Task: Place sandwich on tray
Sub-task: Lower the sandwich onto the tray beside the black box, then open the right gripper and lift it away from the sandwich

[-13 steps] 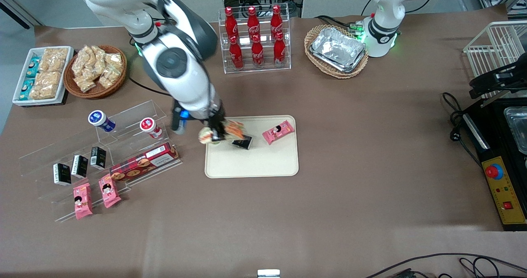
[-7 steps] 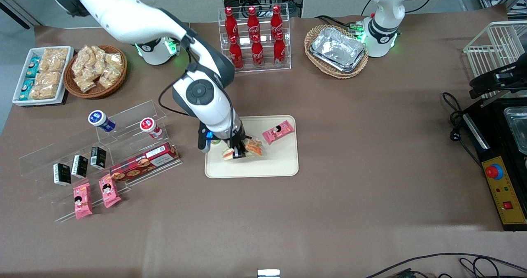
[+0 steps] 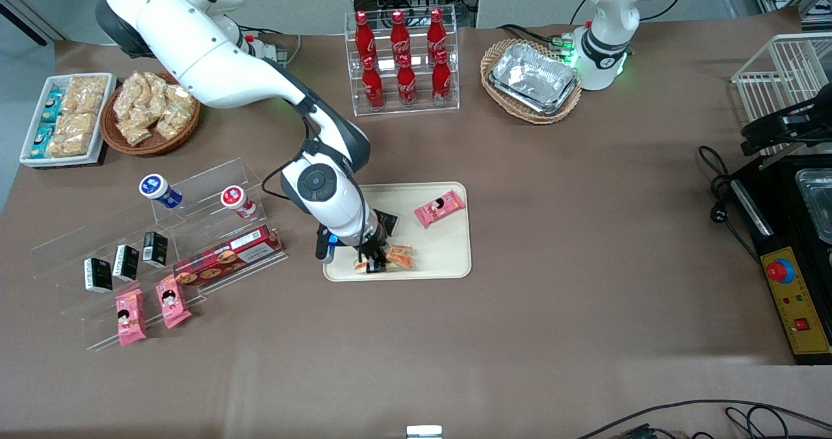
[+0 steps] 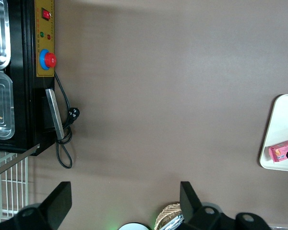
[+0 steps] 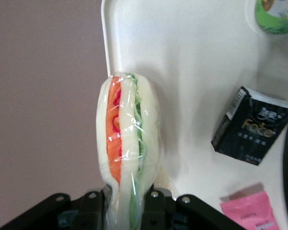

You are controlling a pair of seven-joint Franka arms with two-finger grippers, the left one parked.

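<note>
Sandwich (image 5: 127, 139) clamped between gripper (image 3: 372, 261) fingers, wrapped in clear film, pale bread with orange, red and green layers showing edge-on in the wrist view; held low over tray (image 3: 448, 257), at the tray edge nearest the front camera and toward the working arm's end; touching the tray surface or just above it, cannot tell which; in the front view seen as sandwich (image 3: 393, 258) sticking out beside the fingers.

Tray (image 5: 192, 57) cream-beige, flat, low rim, rounded corners, lying on brown table (image 3: 552, 231); black carton (image 5: 252, 125) on tray, lying flat, near sandwich but apart from it; same black carton (image 3: 388, 221) partly covered by arm in front view, farther from the camera than the sandwich; pink snack packet (image 3: 440, 208) on tray, toward the parked arm's end, well apart from gripper; also visible as pink snack packet (image 4: 284, 151) in the left wrist view; round green-labelled lid (image 5: 276, 17) at tray edge in wrist view, partly cut off.

Clear acrylic stand (image 3: 156, 244) beside tray toward the working arm's end, holding small black cartons (image 3: 123, 262), red biscuit box (image 3: 227, 255), two yogurt cups (image 3: 159, 190); two more pink packets (image 3: 149, 309) at its foot; red bottles (image 3: 402, 58) in clear rack farther from the camera; wicker basket with foil trays (image 3: 533, 78) beside rack.
</note>
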